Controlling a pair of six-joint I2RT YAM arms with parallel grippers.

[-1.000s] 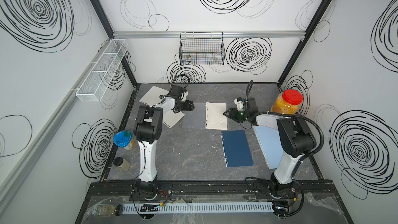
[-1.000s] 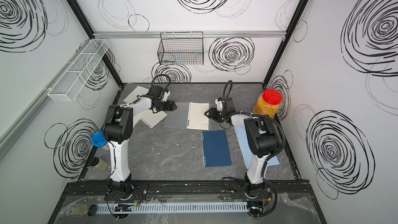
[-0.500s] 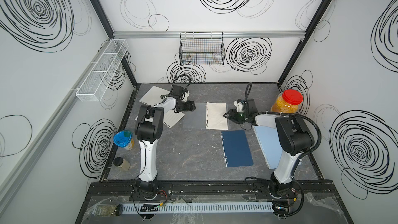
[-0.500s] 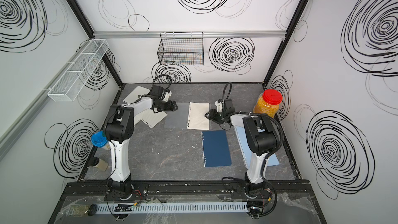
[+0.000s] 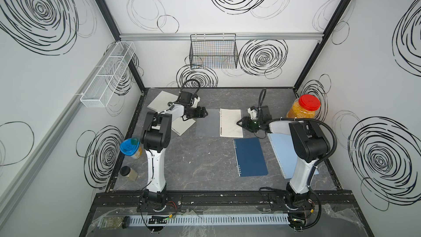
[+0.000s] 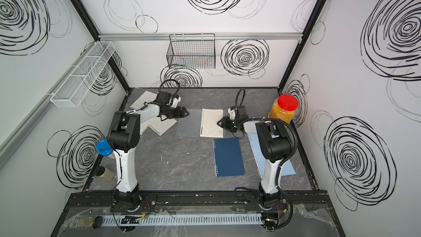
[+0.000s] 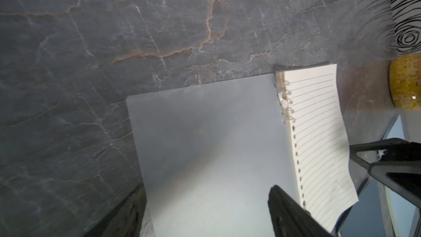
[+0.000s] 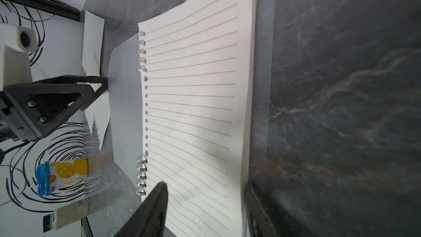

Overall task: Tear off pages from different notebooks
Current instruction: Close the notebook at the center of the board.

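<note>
Left claw [image 5: 205,112] gapes wide over the frosted clear spiral-bound notebook [image 5: 206,124]; right claw [image 5: 238,123], half-spread, straddles its cream lined page [image 5: 230,121].

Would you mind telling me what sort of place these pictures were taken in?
Probably a robotics lab test cell rather than an office: a white-and-black left robot arm and right robot arm mounted on a black base rail, enclosing white walls printed with black scribbled spirals, and a dark grey marble-look tabletop.

i see cream lined page [image 5: 230,123], frosted cover [image 5: 206,123], navy notebook [image 5: 250,157], pale blue notebook [image 5: 281,153], grey veined table [image 5: 200,167].
</note>
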